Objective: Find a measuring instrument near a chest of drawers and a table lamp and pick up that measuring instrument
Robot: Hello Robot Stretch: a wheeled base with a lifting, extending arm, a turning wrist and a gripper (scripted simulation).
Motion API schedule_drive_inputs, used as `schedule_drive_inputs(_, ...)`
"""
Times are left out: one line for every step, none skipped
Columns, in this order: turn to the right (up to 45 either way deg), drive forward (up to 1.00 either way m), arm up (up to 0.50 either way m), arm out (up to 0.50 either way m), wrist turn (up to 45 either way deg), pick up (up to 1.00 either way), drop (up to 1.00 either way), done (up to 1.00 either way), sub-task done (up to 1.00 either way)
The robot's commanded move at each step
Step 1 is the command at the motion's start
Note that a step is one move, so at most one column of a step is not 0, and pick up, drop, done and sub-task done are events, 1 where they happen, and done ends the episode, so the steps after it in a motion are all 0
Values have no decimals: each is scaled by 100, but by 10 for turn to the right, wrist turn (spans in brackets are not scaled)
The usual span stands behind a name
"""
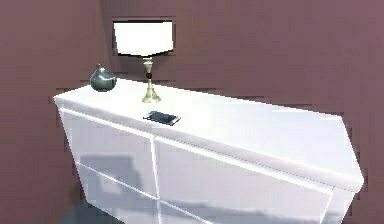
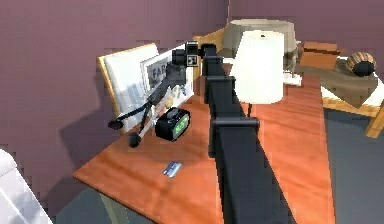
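Nearest, the arm [image 2: 238, 160] rises across the wooden desk [image 2: 300, 145], and a small pale blue thing [image 2: 172, 168] lies close to the desk's near edge. Just past it stands a boxy dark thing [image 2: 175, 125] with a green face, which I take to be the measuring instrument. The tool [image 2: 133, 125] sits just beside it toward the arm side view's left. I cannot tell how its fingers are set or whether it holds anything. A grasp placed slightly off could shove the boxy thing so it tips or skids along the desk. Beyond, a white lampshade [image 2: 258, 65] stands hard by the arm, so a careless lift could tip it. Framed pictures [image 2: 135, 75] lean against the wall and could be knocked. Ahead, the white chest of drawers [image 1: 200, 165] carries a table lamp [image 1: 145, 45].
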Motion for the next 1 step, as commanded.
schedule_drive_inputs(0,0,0,0,450,0,0,0,0)
